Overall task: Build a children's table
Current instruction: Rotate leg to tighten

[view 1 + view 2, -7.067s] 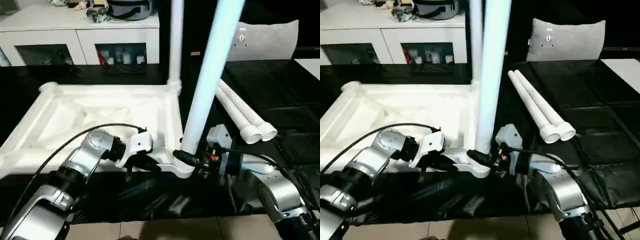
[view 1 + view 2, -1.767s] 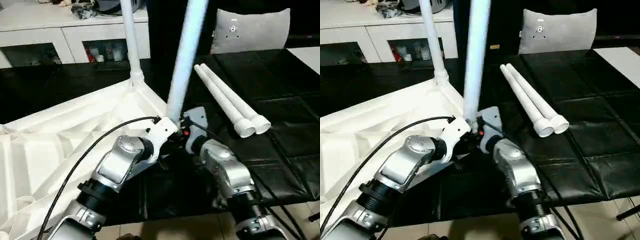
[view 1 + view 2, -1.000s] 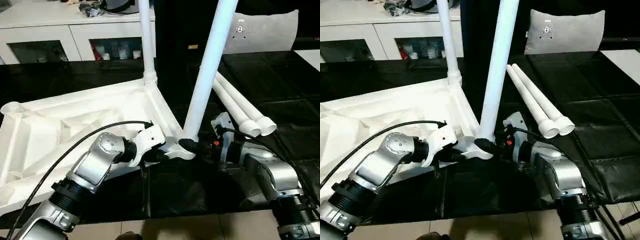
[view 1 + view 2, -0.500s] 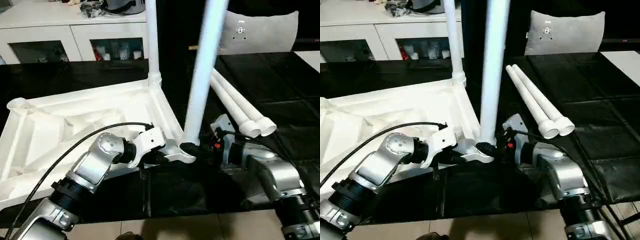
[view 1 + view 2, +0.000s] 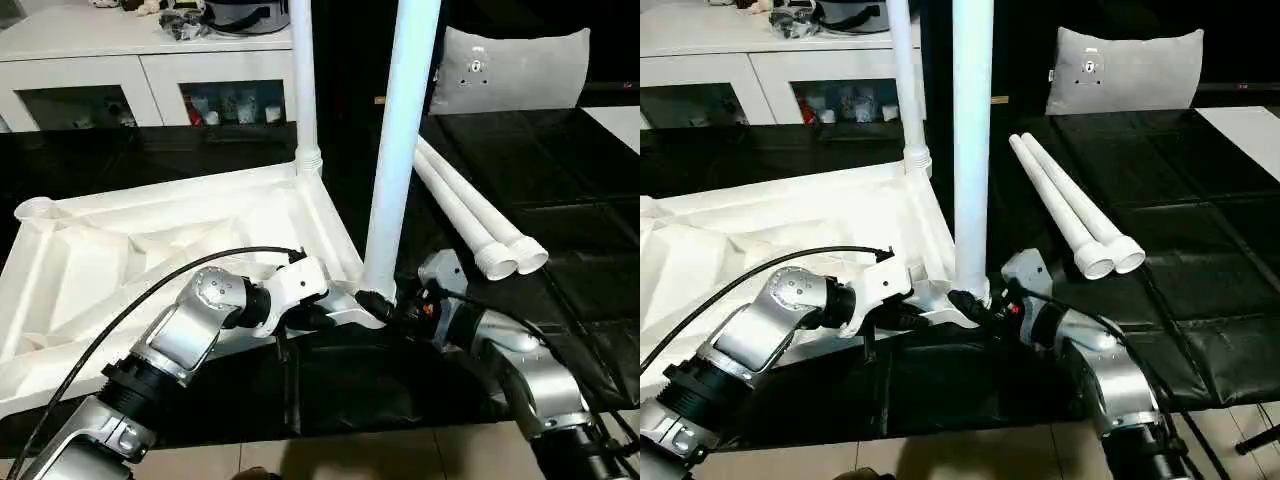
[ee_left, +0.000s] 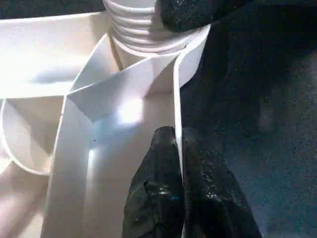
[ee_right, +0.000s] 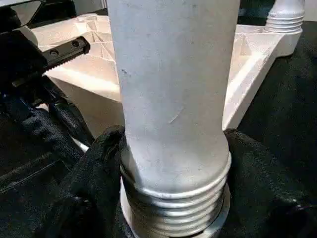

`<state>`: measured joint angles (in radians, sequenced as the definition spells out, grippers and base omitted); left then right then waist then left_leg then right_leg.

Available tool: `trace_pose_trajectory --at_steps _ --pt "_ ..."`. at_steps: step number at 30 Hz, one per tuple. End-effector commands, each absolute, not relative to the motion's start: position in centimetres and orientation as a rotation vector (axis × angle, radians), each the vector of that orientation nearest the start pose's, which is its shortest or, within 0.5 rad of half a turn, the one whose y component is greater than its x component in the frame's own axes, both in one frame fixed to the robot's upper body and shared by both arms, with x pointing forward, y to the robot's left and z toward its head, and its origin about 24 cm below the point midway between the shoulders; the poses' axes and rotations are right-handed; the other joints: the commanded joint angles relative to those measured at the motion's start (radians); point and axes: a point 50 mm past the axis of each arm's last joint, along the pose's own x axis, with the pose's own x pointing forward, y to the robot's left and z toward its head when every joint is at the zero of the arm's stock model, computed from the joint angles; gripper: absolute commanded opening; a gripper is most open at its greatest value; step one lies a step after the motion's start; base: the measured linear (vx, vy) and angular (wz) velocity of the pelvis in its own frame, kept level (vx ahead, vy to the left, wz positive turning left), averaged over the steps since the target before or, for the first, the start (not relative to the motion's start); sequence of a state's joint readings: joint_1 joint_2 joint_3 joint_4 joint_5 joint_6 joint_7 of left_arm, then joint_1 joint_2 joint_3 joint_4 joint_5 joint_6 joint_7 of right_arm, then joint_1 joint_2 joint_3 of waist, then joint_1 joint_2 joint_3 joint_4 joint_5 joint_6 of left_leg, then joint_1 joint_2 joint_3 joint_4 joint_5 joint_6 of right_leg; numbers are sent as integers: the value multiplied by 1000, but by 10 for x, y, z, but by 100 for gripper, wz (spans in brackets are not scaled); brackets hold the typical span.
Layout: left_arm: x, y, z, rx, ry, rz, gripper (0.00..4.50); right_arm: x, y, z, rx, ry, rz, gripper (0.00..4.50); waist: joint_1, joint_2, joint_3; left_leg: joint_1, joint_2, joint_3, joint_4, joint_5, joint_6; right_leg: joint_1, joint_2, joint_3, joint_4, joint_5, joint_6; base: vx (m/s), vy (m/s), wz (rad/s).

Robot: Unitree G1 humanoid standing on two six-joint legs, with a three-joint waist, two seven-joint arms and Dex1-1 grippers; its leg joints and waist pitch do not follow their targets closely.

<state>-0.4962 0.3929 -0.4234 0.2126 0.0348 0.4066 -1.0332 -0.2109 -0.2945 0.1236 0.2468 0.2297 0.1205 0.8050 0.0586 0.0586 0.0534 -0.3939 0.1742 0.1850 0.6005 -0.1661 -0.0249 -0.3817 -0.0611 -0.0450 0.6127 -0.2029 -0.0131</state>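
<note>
Your right gripper (image 7: 173, 198) is clasped around the base of the near tapered white tube leg (image 5: 400, 150), just above its ribbed thread, where it stands in the round corner socket (image 6: 148, 29) of the upturned white plastic ribbed tabletop (image 5: 150, 250). Your left gripper (image 6: 178, 173) is pinched tight on the thin rim of that tabletop, just beside the same socket. In the head view the tabletop lies on the black mat (image 5: 560, 200) from 9 o'clock to centre, with a 2nd leg (image 5: 303, 80) already upright in the corner at 12 o'clock. The 2 loose white tube legs (image 5: 1070, 210) lie touching, side by side, at 2 o'clock. The main risk, as I judge it: threads are exposed above the socket, so the leg may not be fully seated; release now and it could lean or topple. Twisting off-axis could cross-thread it, and the rim pinch could slip so the tabletop swings. The socket at 9 o'clock (image 5: 35, 210) is empty. The white cabinet with glass doors (image 5: 150, 80) holds small items I cannot identify.
</note>
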Motion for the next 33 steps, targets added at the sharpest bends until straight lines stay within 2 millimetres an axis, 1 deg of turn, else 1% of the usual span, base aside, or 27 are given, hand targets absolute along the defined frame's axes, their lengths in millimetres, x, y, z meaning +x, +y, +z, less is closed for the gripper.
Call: trace_pose_trajectory --at_steps 1,2,3,7,8,9,10,12,13,14,15,16,17,18,22,23,24,26,27,28,29,30,31,32,33 --pt "300 98 78 543 390 -1293 0 256 -149 -3 9 368 887 267 -6 9 -65 31 55 -31 -76 -299 10 27 -79 41 -85 -237 -200 0 0 0" --pt "300 98 78 544 389 -1294 0 256 -149 -3 9 367 886 267 -8 6 -64 29 54 -30 -77 -300 10 28 -78 40 -87 -235 -199 0 0 0" --pt "300 98 79 547 382 -1298 0 256 -149 -3 4 358 885 267 -7 7 -65 30 54 -31 -77 -304 9 28 -78 40 -86 -235 -200 0 0 0" --pt "300 97 80 554 367 -1303 0 261 -154 3 41 286 851 267 -8 6 -65 30 55 -30 -77 -308 10 28 -78 40 -84 -221 -209 0 0 0" --pt "300 97 80 553 367 -1301 0 263 -158 5 87 256 826 267 -8 7 -65 31 55 -30 -78 -312 12 28 -77 40 -84 -219 -211 0 0 0" --pt "300 97 80 553 367 -1301 0 263 -158 5 87 256 826 267 -8 7 -65 32 55 -30 -78 -314 14 27 -79 41 -85 -221 -212 0 0 0" --pt "301 98 80 553 368 -1297 0 264 -160 6 136 228 804 267 -8 7 -65 30 55 -30 -78 -310 15 28 -78 41 -84 -212 -215 0 0 0" --pt "302 98 80 554 369 -1294 0 264 -160 7 175 212 793 267 -8 7 -66 31 56 -30 -78 -309 16 28 -79 40 -83 -208 -217 0 0 0" --pt "302 99 80 554 369 -1293 0 263 -160 7 191 208 793 267 -8 8 -65 30 56 -31 -79 -313 17 28 -78 40 -83 -211 -218 0 0 0" --pt "303 100 81 555 370 -1292 0 261 -159 6 200 208 799 267 -7 18 -64 32 57 -32 -81 -334 10 26 -77 38 -87 -222 -214 0 0 0" --pt "303 100 81 557 372 -1292 0 259 -158 3 194 218 805 267 -7 15 -65 32 57 -33 -81 -336 8 27 -77 38 -85 -217 -215 0 0 0" --pt "303 102 81 560 376 -1293 0 256 -155 -2 164 239 824 267 -6 18 -64 30 56 -33 -82 -334 6 27 -77 39 -84 -206 -217 0 0 0" --pt "303 102 81 560 376 -1293 0 256 -155 -2 164 239 824 267 -6 18 -64 30 56 -33 -82 -334 6 27 -77 39 -84 -206 -217 0 0 0" --pt "303 102 81 562 379 -1295 0 254 -154 -5 130 255 842 267 -6 16 -65 29 54 -32 -81 -329 7 30 -79 39 -83 -203 -218 0 0 0" --pt "303 104 80 568 384 -1301 0 251 -152 -12 -37 316 907 267 -7 16 -63 29 53 -32 -80 -326 6 29 -79 39 -87 -247 -207 0 0 0" --pt "302 104 80 570 387 -1306 0 250 -152 -14 -92 339 931 267 -7 21 -62 29 53 -32 -81 -331 5 28 -80 39 -86 -255 -206 0 0 0" --pt "302 105 80 572 389 -1310 0 250 -153 -15 -102 350 939 267 -11 13 -61 29 52 -33 -82 -341 2 29 -79 38 -87 -277 -200 0 0 0" --pt "300 106 80 575 395 -1322 0 251 -153 -13 -100 362 949 267 -13 16 -60 32 52 -33 -81 -358 6 26 -80 40 -93 -311 -194 0 0 0" --pt "299 107 79 576 402 -1331 0 252 -154 -13 -106 380 966 267 -15 9 -60 31 52 -32 -82 -358 9 27 -79 41 -94 -314 -192 0 0 0" --pt "298 108 79 578 407 -1337 0 252 -155 -12 -112 393 979 267 -15 8 -61 31 53 -33 -83 -351 11 27 -78 41 -93 -312 -192 0 0 0" --pt "298 109 79 579 410 -1343 0 252 -156 -13 -109 405 986 267 -15 7 -61 30 54 -33 -83 -346 11 27 -78 40 -91 -307 -192 0 0 0" --pt "297 110 79 580 412 -1346 0 252 -156 -13 -107 412 990 267 -16 10 -62 31 54 -33 -83 -343 13 26 -78 41 -90 -293 -197 0 0 0" --pt "297 110 79 582 416 -1354 0 252 -157 -14 -94 434 1004 267 -17 11 -62 31 54 -33 -83 -342 14 26 -78 41 -90 -287 -199 0 0 0" --pt "297 111 79 584 419 -1360 0 251 -157 -14 -85 449 1014 267 -17 7 -62 30 54 -33 -83 -341 16 27 -78 41 -89 -282 -202 0 0 0" --pt "297 111 79 585 422 -1365 0 251 -157 -15 -77 457 1020 267 -17 8 -63 30 53 -32 -82 -339 17 27 -78 41 -89 -281 -203 0 0 0"
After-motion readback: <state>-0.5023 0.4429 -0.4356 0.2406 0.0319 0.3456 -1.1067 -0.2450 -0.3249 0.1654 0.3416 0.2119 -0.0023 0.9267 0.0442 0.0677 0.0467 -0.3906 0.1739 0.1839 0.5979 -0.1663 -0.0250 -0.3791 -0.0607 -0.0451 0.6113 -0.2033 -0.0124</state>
